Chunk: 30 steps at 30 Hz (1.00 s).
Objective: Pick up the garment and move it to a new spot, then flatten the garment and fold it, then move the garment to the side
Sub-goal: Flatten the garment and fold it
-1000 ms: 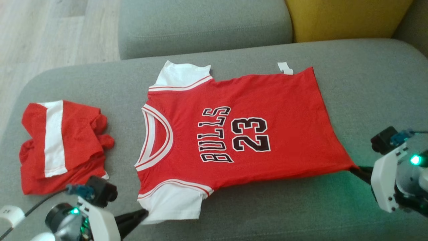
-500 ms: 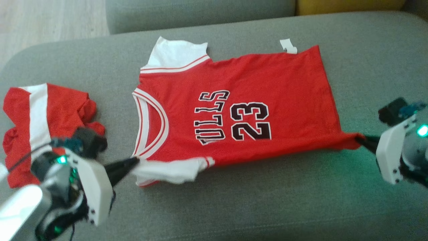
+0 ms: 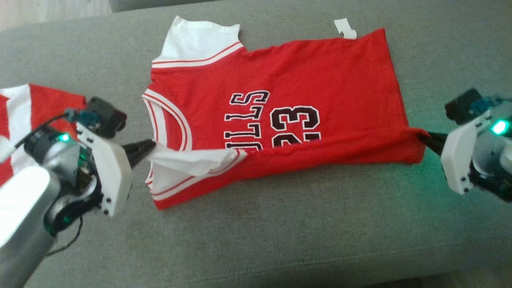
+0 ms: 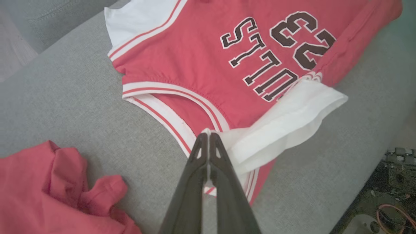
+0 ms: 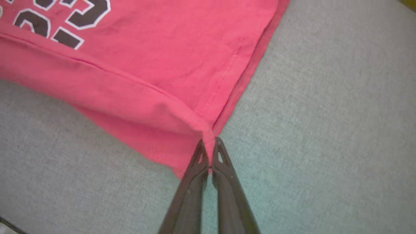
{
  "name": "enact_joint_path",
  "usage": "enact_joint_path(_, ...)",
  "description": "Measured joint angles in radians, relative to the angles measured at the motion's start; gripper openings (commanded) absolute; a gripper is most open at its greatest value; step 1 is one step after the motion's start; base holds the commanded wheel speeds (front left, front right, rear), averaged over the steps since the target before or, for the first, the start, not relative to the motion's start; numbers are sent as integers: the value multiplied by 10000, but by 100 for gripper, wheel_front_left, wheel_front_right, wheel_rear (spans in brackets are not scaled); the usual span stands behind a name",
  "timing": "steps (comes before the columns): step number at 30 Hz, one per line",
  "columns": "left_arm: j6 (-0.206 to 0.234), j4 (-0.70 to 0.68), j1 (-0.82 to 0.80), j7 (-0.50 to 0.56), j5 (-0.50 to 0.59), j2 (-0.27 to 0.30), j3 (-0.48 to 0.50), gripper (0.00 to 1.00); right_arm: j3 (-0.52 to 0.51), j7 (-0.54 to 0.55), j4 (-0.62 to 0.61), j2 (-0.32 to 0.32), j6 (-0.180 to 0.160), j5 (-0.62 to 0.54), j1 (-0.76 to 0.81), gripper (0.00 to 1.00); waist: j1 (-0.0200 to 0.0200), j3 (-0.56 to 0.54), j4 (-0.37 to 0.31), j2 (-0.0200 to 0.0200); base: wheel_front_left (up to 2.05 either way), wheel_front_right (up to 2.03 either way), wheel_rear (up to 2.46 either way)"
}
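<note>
The red knit jersey (image 3: pixel 312 80), with white sleeves and black "23" lettering, lies on the grey woven sofa cushion (image 3: pixel 280 240), its near edge doubled over the print. The left gripper (image 3: pixel 150 147) pinches the soft white near sleeve (image 3: pixel 188 162). The right gripper (image 3: pixel 424 139) pinches the red hem corner (image 3: pixel 412 138). A crumpled red-and-white garment (image 3: pixel 24 108) lies to the left.

Left gripper (image 4: pixel 208 136) pinches the white sleeve (image 4: pixel 286 120) of the red jersey (image 4: pixel 195 55), apparently raised above it

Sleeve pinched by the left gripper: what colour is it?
White sleeve with red-and-white striped trim; clearest in the left wrist view.
</note>
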Motion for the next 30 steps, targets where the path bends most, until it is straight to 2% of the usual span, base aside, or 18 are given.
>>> enact_joint_path(12,-73,1296,-2015,-577,201,-140,-1618,0,21,-424,384,445,0,-424,-413,0,0,812,-210,0,0,0,0)
enact_joint_path(18,-73,1919,-2590,-1057,464,-368,-1950,0,29,-589,523,625,0,-435,-611,0,0,949,-304,0,0,0,0)
enact_joint_path(19,-73,2100,-2708,-1154,525,-428,-1965,0,31,-756,598,711,0,-495,-635,77,0,973,-328,0,0,0,0)
enact_joint_path(20,-73,2284,-2812,-1289,625,-493,-1965,20,31,-965,675,788,0,-527,-669,100,0,994,-353,0,0,0,0)
enact_joint_path(21,-56,2497,-2926,-1476,748,-568,-1964,79,33,-1103,777,871,0,-516,-724,100,0,1013,-379,0,0,0,0)
enact_joint_path(22,19,2704,-3026,-1691,882,-656,-1952,100,29,-1214,851,941,0,-506,-767,100,0,1028,-405,0,0,0,0)
enact_joint_path(26,360,3427,-3196,-2341,951,-1147,-1856,100,-109,-1919,1233,1183,0,-194,-776,100,0,984,-469,0,0,0,0)
enact_joint_path(30,1137,3916,-3153,-3421,859,-1687,-1327,100,-740,-3097,1753,1440,0,94,-757,100,0,791,-455,0,0,0,0)
